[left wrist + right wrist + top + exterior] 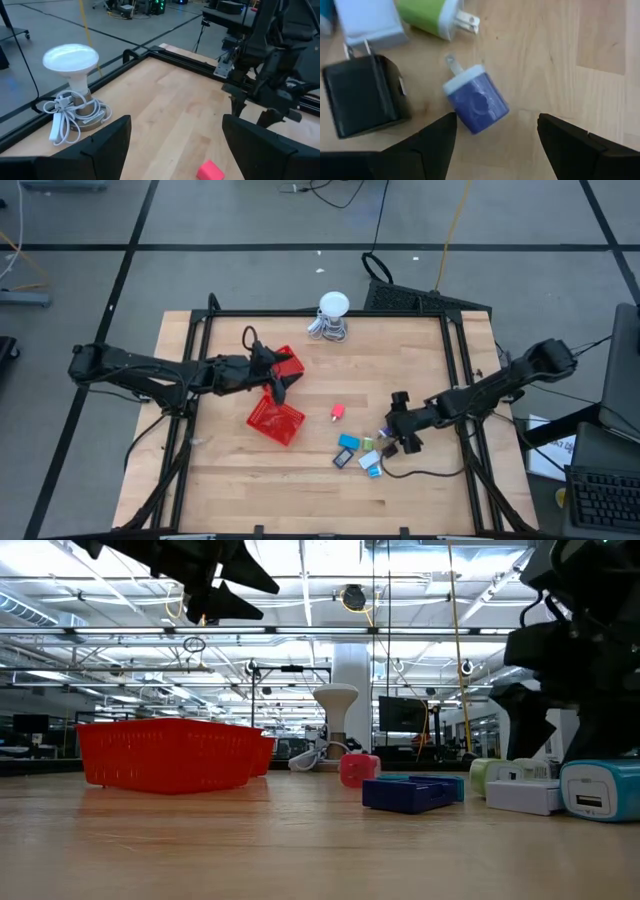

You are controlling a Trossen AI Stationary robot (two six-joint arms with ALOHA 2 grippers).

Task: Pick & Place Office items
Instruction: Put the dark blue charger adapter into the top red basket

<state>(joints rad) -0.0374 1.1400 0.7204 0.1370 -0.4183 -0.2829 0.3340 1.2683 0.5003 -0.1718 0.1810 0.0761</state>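
- Several small plug-in chargers are lying in a cluster on the wooden table (420, 380), just below and ahead of the right gripper (495, 145); a blue charger (476, 104) is sitting nearest, almost between its spread fingers and just short of the fingertips.
- Its long axis is running diagonally, prongs pointing away from the right gripper, so I judge the fingers would need a small advance and perhaps a twist to straddle its flat sides.
- Beside it, a black charger (364, 95), a green charger (432, 16) and a white charger (367, 20) are crowding one side; a careless approach could nudge them.
- A pink piece (338, 413) is lying apart, between the two arms, ahead of the left gripper (175, 145).
- That left gripper is hovering with fingers spread, empty, above the red mesh baskets (275, 418), well apart from the cluster, so the right arm is nearer.
- The white charger is cut off at the right wrist view's edge, and the high view is showing the cluster too small to count reliably.
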